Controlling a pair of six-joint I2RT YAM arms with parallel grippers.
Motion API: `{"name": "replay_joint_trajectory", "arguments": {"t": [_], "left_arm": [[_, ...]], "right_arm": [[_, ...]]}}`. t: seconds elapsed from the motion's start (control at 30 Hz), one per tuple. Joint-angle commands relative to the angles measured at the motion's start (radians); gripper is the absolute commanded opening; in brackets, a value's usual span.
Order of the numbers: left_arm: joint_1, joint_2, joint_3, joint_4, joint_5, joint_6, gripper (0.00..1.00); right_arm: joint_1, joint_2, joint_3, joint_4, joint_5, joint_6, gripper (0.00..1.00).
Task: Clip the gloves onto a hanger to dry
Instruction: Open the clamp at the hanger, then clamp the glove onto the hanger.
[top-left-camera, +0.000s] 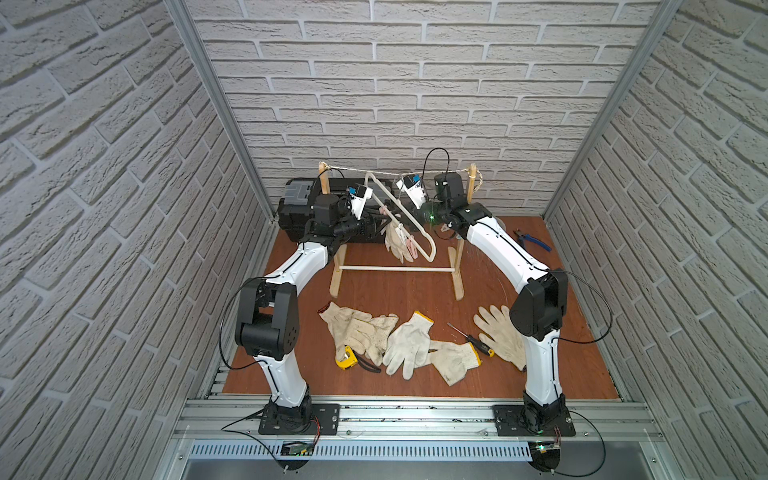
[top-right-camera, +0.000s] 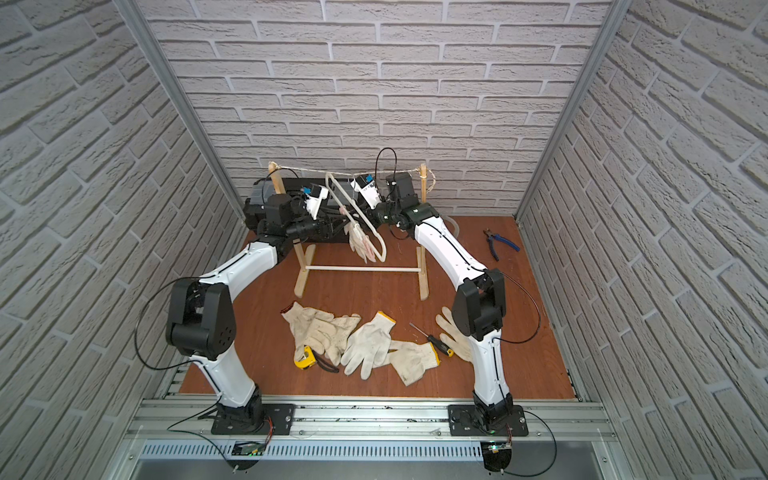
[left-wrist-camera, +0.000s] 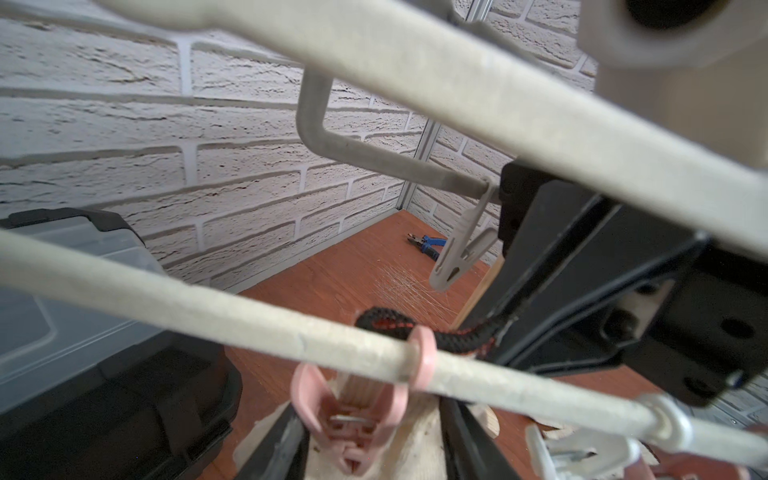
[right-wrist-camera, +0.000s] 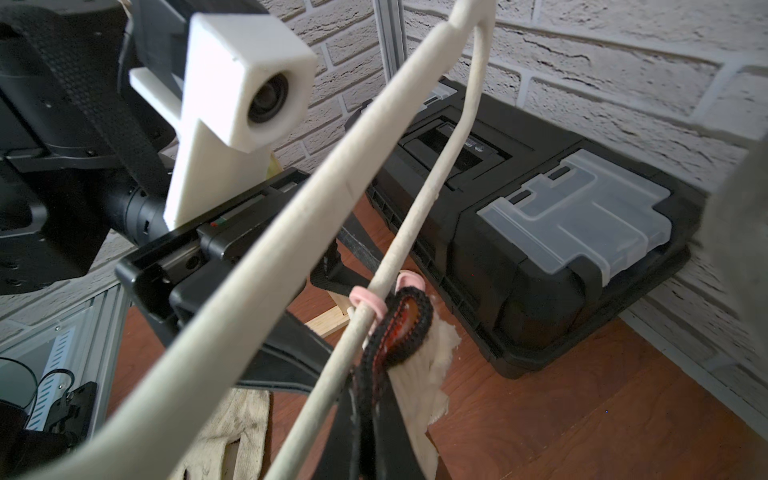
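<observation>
Five loose off-white knit gloves (top-left-camera: 409, 345): limp, grimy cotton, lying flat in a ragged row on the near half of the counter. Two show yellow cuff edging and one shows dark red.
Reddish-brown wood-grain counter (top-left-camera: 395, 303): a smooth board, finely scratched towards the far right.
Hung glove of the same stained knit (top-left-camera: 399, 243): dangles fingers-down under the hanger's thin bar, between the rack's posts. Its cuff has ribbed black-and-red edging, bunched beside the pink clip. Whether the clip bites it, I cannot tell.
Off-white plastic hanger (left-wrist-camera: 478, 95): matte and dusty, with broad flat shoulders and a thin round lower bar. It is tilted steeply, with its top near the twine.
Pale wooden rack (top-left-camera: 457, 270): two upright posts on flat feet, with a white rod low between them and twisted twine (top-left-camera: 353, 169) strung across the top.
Pink plastic clip (left-wrist-camera: 353, 415): glossy and winged, ringed onto the thin bar.
Grey-white clip (left-wrist-camera: 457, 253): hangs from the hanger's inner bar.
Left claw (left-wrist-camera: 368, 409): spread partway, with one black finger on each side of the pink clip and a gap showing at one side.
Right claw (right-wrist-camera: 368, 386): pressed together, pinching the hung glove's dark cuff edging.
Black plastic toolbox (right-wrist-camera: 540, 257): boxy with clear lids, set against the white brick-textured wall.
Scattered tools: a yellow tape measure (top-left-camera: 346, 357), a black-and-yellow screwdriver (top-left-camera: 473, 340) and blue-handled pliers (top-left-camera: 534, 241).
</observation>
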Motion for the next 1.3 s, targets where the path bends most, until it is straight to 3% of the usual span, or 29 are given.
{"name": "replay_joint_trajectory", "arguments": {"t": [0.0, 0.23, 0.37, 0.83, 1.27], "left_arm": [[0.001, 0.002, 0.051, 0.107, 0.045, 0.018, 0.51], [0.004, 0.024, 0.074, 0.11, 0.051, 0.02, 0.47], [0.004, 0.03, 0.072, 0.115, 0.051, 0.022, 0.31], [0.013, -0.005, 0.055, 0.026, 0.082, 0.067, 0.21], [0.003, -0.035, 0.054, -0.144, 0.189, 0.128, 0.2]], "right_arm": [[0.001, 0.018, 0.022, -0.032, 0.003, -0.016, 0.04], [-0.001, 0.034, 0.056, -0.067, -0.005, -0.031, 0.04], [-0.001, 0.03, 0.063, -0.079, -0.002, -0.039, 0.04], [0.001, -0.042, 0.002, -0.233, 0.15, -0.187, 0.04], [0.019, -0.065, -0.078, -0.337, 0.085, -0.356, 0.03]]}}
